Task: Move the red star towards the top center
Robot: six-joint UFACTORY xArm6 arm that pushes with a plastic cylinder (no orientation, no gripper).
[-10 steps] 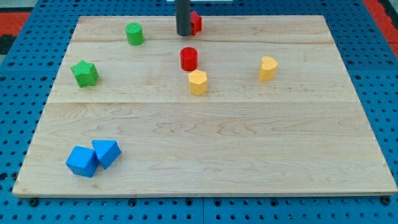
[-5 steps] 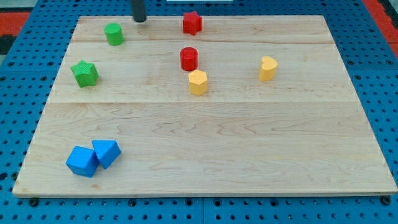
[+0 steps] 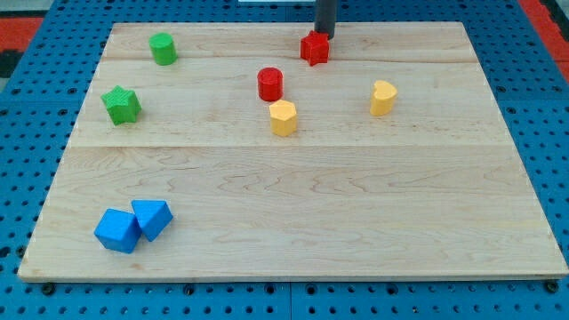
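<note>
- Sitting near the top edge of the board [image 3: 498, 133], the red star [image 3: 314, 48] is lying slightly to the view's right of the board's centre line, above and to the right of the red cylinder [image 3: 270, 84].
- Touching, or all but touching, the star's upper right side is my tip [image 3: 324, 35]; the contact itself is too small to settle.
- Judging by this, the step in hand is the final placing: the star is already reaching the top strip, and what is remaining is a small sideways correction.
- Calling for care, the next move is asking the tip to come round to the star's right side and nudge it gently to the view's left, without driving it down toward the red cylinder.
- Being a bare rod, the tip is neither opening nor closing and is grasping nothing; it is only pressing against, or standing just beside, the star.
- Lying farther from the star: the yellow hexagonal block [image 3: 283, 116] is sitting just below the red cylinder, and the yellow heart-like block [image 3: 383, 97] is lying down to the star's right.
- Standing well to the star's left is the green cylinder [image 3: 163, 48], with the green star [image 3: 121, 104] below it.
- Resting farthest from the star, at the board's lower left, are two blue blocks [image 3: 133, 225], touching each other.
</note>
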